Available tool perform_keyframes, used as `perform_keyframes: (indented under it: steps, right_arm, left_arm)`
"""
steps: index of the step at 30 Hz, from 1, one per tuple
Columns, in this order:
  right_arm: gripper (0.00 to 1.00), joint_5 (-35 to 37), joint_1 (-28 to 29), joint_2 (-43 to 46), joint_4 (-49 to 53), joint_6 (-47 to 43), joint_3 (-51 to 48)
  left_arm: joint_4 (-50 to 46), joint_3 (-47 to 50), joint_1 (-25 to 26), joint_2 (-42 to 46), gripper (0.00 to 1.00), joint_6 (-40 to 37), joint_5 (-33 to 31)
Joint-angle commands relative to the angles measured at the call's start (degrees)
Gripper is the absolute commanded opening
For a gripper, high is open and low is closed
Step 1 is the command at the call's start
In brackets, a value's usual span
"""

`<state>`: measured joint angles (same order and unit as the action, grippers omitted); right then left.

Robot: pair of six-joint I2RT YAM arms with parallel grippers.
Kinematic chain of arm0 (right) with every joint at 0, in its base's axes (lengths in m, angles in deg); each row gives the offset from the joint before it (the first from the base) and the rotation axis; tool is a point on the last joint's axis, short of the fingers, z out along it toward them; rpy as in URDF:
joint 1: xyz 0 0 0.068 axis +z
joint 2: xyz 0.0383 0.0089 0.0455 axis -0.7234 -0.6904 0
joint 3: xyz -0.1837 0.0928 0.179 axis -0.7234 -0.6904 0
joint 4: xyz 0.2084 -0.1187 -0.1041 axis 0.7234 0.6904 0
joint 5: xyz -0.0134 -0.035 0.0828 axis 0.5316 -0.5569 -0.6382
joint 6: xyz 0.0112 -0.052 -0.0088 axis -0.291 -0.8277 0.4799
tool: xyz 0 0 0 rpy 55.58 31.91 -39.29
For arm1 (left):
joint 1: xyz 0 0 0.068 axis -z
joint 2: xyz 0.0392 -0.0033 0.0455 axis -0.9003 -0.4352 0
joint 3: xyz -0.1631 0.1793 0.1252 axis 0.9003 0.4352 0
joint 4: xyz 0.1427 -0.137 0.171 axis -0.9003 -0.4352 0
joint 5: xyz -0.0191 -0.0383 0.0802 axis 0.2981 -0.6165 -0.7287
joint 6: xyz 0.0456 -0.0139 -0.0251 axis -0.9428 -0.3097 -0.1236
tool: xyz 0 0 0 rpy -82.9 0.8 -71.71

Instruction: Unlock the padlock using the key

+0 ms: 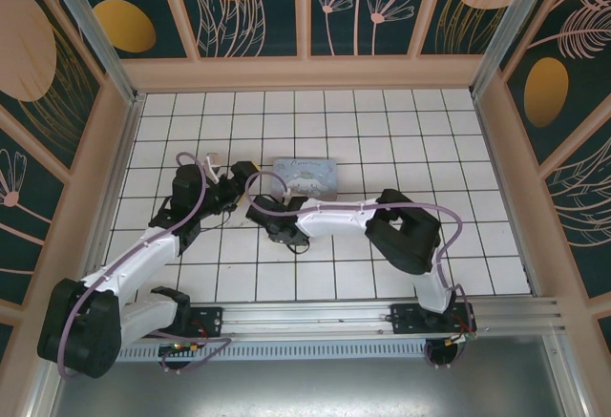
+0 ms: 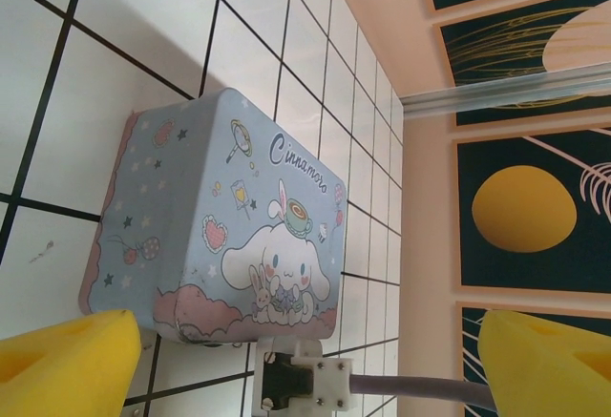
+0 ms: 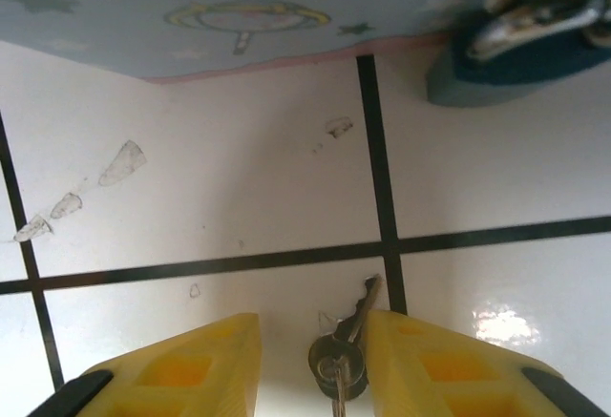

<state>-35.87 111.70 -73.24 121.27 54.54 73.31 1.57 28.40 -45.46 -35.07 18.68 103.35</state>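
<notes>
Yellow fingertips (image 3: 181,374) of the right gripper (image 3: 310,345) sit closest in the right wrist view, pressed low to the white tiled floor (image 3: 191,217). The jaws stand narrow with the key (image 3: 348,336) lying flat between them: it rests just beside one finger, while a clear gap shows on the other side, so it is bracketed but not yet pinched. Its round head and ring point back toward the wrist, and its blade points away. Further off, at the edge of the pastel blue tin (image 3: 239,7), lies the padlock (image 3: 506,69), teal body on the floor with blurred silver metal on top, well apart from the key. In the left wrist view the left gripper (image 2: 305,369) hangs with its jaws wide and nothing in them, looking across at the tin's cartoon lid. From the top external camera both arms reach to the middle of the floor, wrists close together just on the near side of the tin. The step in hand appears to be picking up the key. The next move likely calls for a firm pinch on that thin sliver, then a clean lift and a turn of the blade toward the padlock.
</notes>
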Motion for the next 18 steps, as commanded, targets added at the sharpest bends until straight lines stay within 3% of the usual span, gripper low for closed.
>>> perform_keyframes:
  steps: [1, 6, 14, 18]
  right_arm:
    - [0.3, -0.59, 0.44, -3.98, 3.27, -0.7, 0.18]
    - [0.22, -1.81, 0.51, -3.99, 2.03, -0.55, -1.14]
    - [0.0, -3.43, 0.63, -1.88, -1.36, -1.31, -3.3]
    - [0.0, -3.53, 0.61, 0.7, -3.08, -1.6, -4.98]
  left_arm:
    - [1.96, 0.18, -0.4, -0.42, 0.92, -0.28, 1.21]
    - [2.22, 0.26, -0.46, -0.43, 0.92, -0.33, 1.3]
    - [2.04, 0.51, -0.38, -0.52, 0.92, -0.46, 1.39]
    - [1.54, 0.31, -0.46, -0.43, 0.92, -0.83, 1.55]
